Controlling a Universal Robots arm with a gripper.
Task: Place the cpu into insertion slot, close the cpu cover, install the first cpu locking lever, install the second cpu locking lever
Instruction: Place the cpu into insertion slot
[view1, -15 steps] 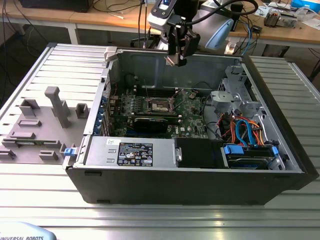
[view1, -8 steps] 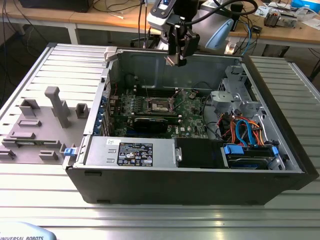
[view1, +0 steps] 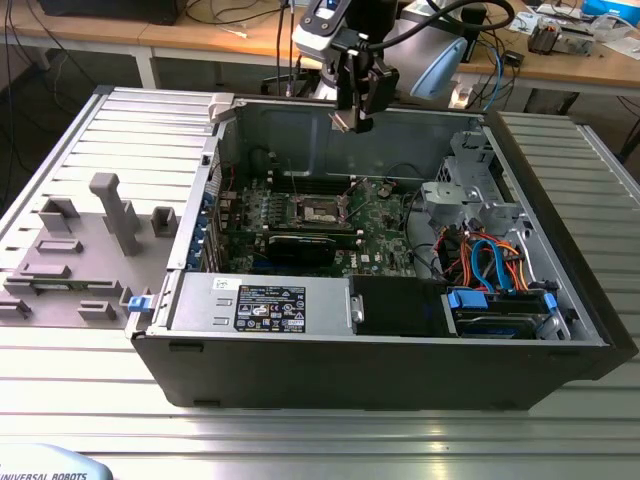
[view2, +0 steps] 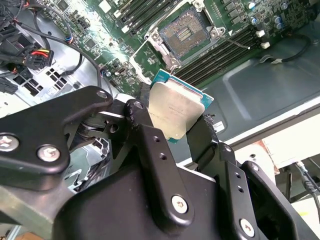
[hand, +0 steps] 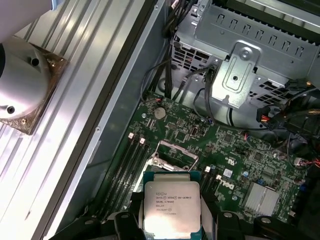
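1. Open air separates the cpu (view2: 175, 112) in the jaws from the bare insertion slot (view1: 318, 210).
2. A graphics card (view1: 300, 247) flanks the slot; drive cage (view1: 470, 185) and cables (view1: 490, 262) crowd the exterior view's right.

The cpu (hand: 171, 206) carries several lines of dark print, letters and digits, on its silver-grey top in the first wrist view. Small white markings dot the green motherboard (hand: 240, 150), too small to read. In the exterior view, left of centre, a black-and-white label (view1: 270, 303) sits on the grey box (view1: 195, 305), its print illegible. Dark capital lettering (view1: 45, 476) stands on a pale object (view1: 60, 462) at the lower left corner.
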